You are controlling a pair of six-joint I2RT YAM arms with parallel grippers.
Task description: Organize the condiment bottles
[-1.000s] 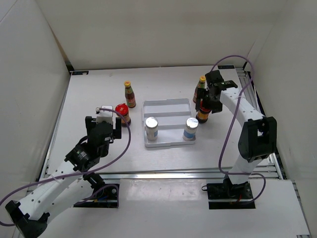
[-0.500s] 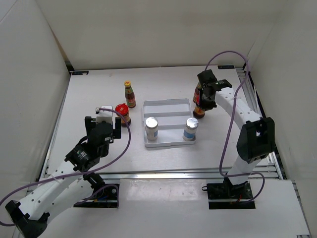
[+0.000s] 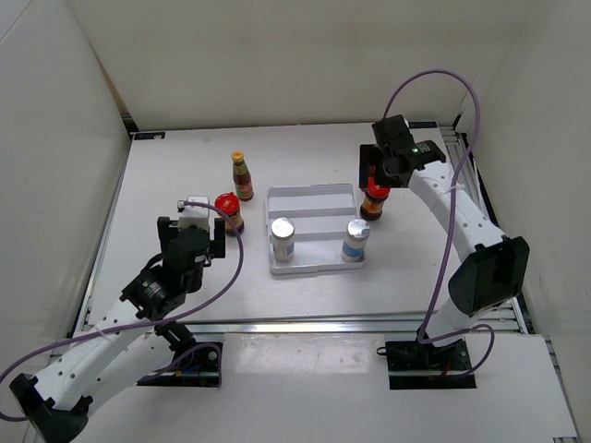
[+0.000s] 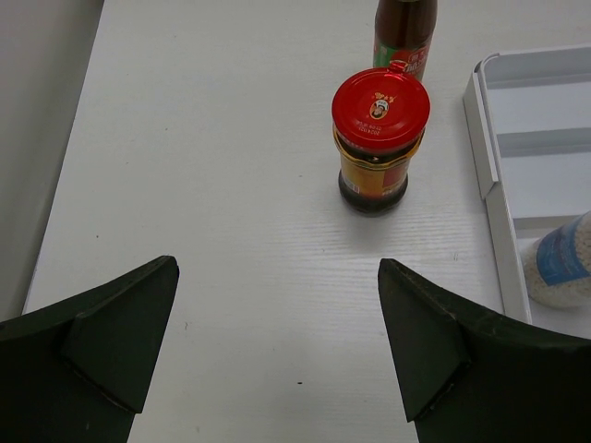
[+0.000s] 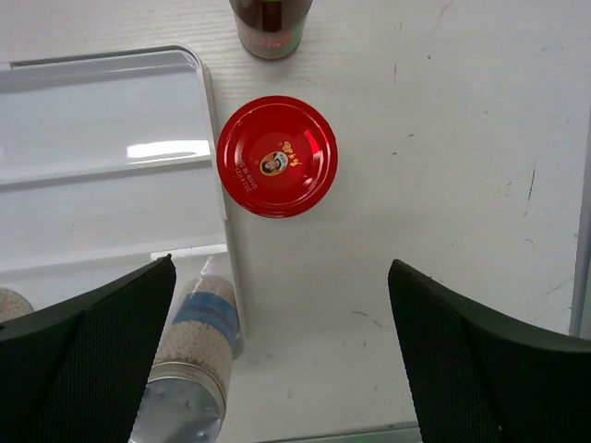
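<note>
My left gripper point(image 4: 277, 277) hangs wide open and empty, facing the left red-lidded jar point(image 4: 379, 138), with the left sauce bottle point(image 4: 404, 32) just behind it. The left shaker point(image 3: 283, 237) and right shaker point(image 3: 356, 238) stand at the near corners of the tray point(image 3: 314, 198). Just beside the tray's right edge sits the right red-lidded jar point(image 5: 277, 155), with the right sauce bottle point(image 5: 270, 23) beyond it. My right gripper point(image 5: 282, 268) hovers above that jar, spread wide, gripping nothing.

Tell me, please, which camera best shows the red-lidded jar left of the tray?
Left wrist: the jar is close, lid and label clear. The top view shows it small; the right wrist misses it.
</note>
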